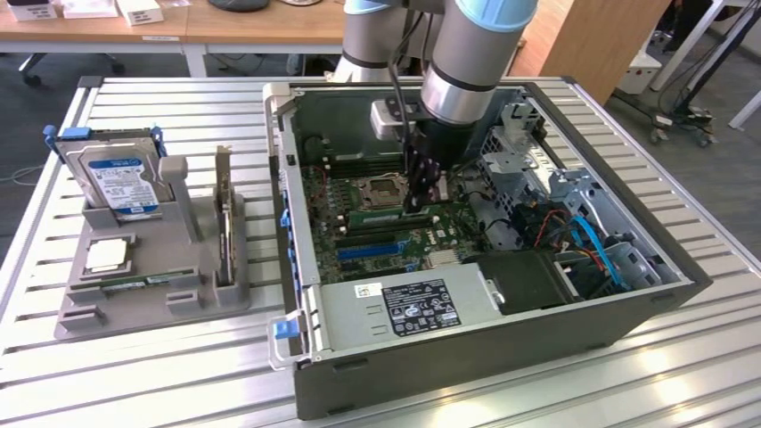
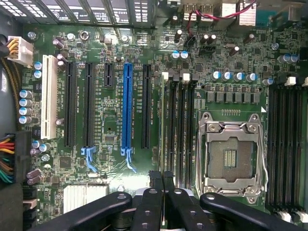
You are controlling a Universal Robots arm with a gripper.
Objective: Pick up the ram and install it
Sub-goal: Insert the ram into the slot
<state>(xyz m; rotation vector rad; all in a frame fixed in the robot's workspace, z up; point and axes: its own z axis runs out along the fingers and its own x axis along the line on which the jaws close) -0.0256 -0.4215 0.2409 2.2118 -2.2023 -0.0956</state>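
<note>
In the exterior view my gripper (image 1: 415,205) reaches down into the open computer case (image 1: 476,357), just above the motherboard beside the empty CPU socket (image 1: 383,190). A thin pale-green strip, which looks like the ram (image 1: 376,217), stands on edge in the memory slots right by the fingertips. In the wrist view my gripper (image 2: 162,177) is shut, its black fingers (image 2: 155,192) pressed together over the near end of the dark memory slots (image 2: 179,130). Nothing shows between them. I cannot tell whether they touch the ram.
A grey holder (image 1: 119,312) at the exterior view's left carries a blue-labelled hard drive (image 1: 119,183), an upright expansion card (image 1: 224,214), a CPU chip (image 1: 107,256) and a flat green stick (image 1: 145,282). Inside the case, cables and a drive cage (image 1: 571,232) crowd the right.
</note>
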